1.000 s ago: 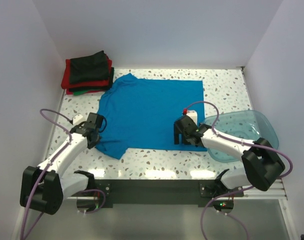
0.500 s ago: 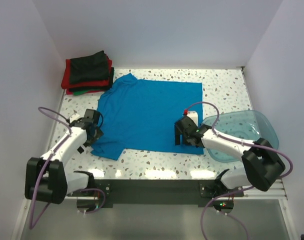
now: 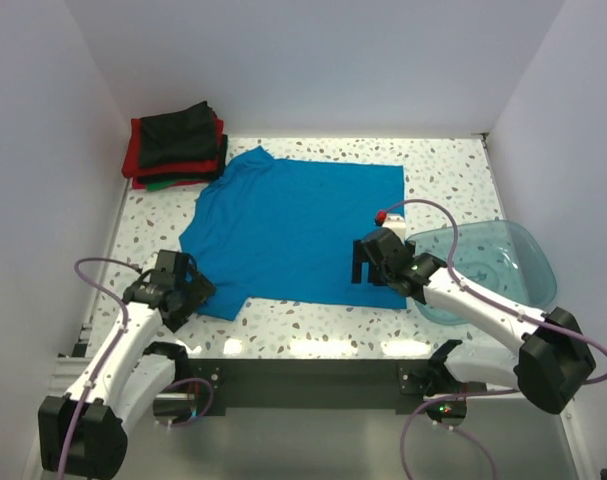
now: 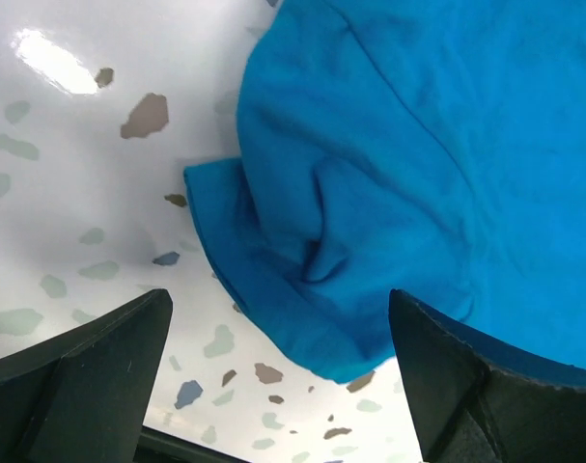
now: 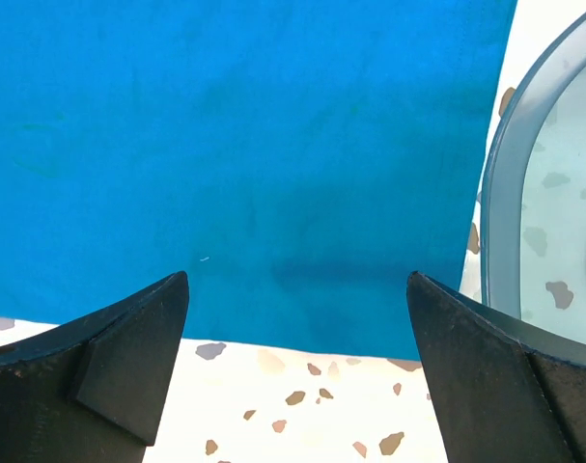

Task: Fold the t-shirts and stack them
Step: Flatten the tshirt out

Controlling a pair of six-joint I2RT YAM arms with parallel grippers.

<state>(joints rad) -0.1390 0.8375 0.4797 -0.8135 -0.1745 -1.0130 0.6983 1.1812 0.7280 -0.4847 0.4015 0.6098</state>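
A bright blue t-shirt (image 3: 295,225) lies spread flat across the middle of the table. Its left sleeve (image 4: 302,260) is crumpled at the near-left corner. My left gripper (image 3: 193,291) hovers open just off that sleeve, with nothing between its fingers; in the left wrist view the gripper (image 4: 280,299) straddles the sleeve's tip. Over the shirt's near-right hem (image 5: 273,318) my right gripper (image 3: 367,268) stands open and empty, as the right wrist view of it (image 5: 297,280) shows. Folded dark and red t-shirts (image 3: 176,146) are stacked at the back-left corner.
A translucent blue-green plastic tub (image 3: 503,262) sits at the right, close to the right arm, its rim (image 5: 495,193) beside the shirt's edge. White walls enclose the table on three sides. A dark rail (image 3: 303,375) runs along the near edge.
My left gripper has opened, let go of the blue sleeve and drawn back toward the near edge. The sleeve now lies further left. The right gripper has shifted slightly.
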